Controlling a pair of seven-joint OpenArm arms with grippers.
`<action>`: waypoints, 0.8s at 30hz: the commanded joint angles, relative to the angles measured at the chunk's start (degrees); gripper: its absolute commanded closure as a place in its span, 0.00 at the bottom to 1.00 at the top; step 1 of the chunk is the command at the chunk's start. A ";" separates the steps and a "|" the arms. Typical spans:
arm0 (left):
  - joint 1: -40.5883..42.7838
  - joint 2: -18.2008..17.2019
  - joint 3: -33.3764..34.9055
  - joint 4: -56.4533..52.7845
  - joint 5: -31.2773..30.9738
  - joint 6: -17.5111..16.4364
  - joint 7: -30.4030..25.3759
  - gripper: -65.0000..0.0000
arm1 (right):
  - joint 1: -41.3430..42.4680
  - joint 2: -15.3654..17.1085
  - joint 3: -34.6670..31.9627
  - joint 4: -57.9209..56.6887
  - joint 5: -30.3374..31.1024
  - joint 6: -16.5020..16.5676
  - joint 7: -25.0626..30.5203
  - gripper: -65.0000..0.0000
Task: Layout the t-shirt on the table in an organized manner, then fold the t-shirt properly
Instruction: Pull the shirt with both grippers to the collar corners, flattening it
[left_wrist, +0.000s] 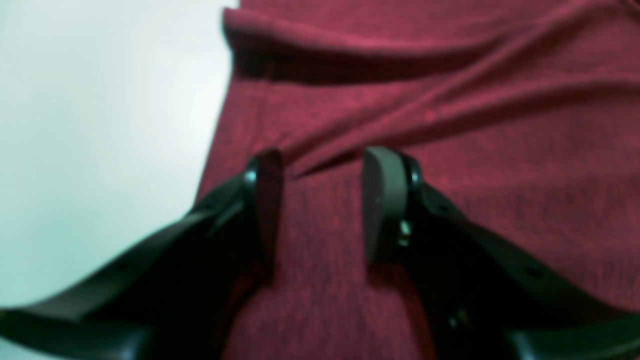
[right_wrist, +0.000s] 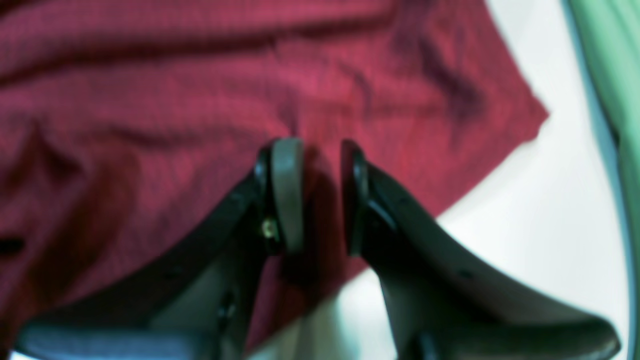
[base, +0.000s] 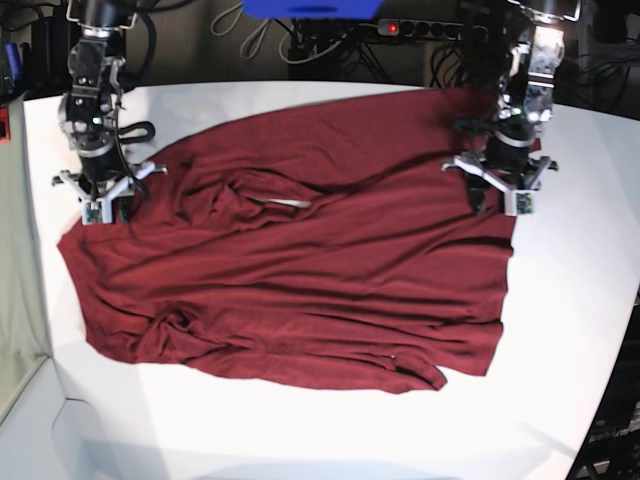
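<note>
T-shirt (base: 300, 270) spread wide across desk (base: 580, 250); left gripper (left_wrist: 320, 200) jaws part open over its edge; right gripper (right_wrist: 320, 195) jaws narrow, near sleeve corner.

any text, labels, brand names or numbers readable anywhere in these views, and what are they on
No text can be read in any view.
The t-shirt is plain, with no print showing; a small pale patch near its collar, perhaps a tag, is too small to read.
The table bears no markings.
The left gripper and right gripper show no readable labels; both wrist views are blurred.
</note>
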 joint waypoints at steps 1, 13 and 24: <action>0.13 -0.53 -0.76 -0.15 0.32 0.91 2.28 0.60 | 0.12 1.07 0.35 0.96 0.55 -0.31 1.01 0.82; 1.27 -0.53 -2.70 0.11 0.41 0.91 2.28 0.60 | -7.18 0.81 7.21 2.98 0.55 -0.22 1.09 0.82; 2.94 -0.53 -2.70 0.38 0.41 0.91 2.28 0.60 | -13.59 -1.65 6.85 9.66 0.64 -0.22 1.09 0.82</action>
